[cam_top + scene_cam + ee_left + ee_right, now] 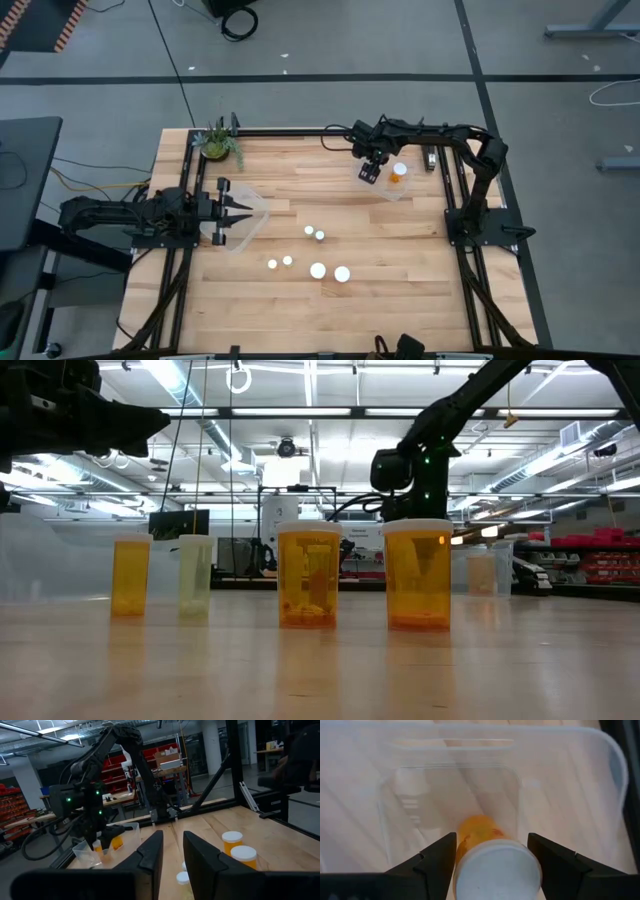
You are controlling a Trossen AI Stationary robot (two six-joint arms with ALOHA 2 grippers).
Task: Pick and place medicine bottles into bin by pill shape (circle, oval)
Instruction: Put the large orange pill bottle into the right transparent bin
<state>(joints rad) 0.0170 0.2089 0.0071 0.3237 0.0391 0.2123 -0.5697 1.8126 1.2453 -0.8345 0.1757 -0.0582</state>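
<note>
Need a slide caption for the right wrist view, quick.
Right end effector open above a clear bin, an orange medicine bottle between its fingers.
</note>
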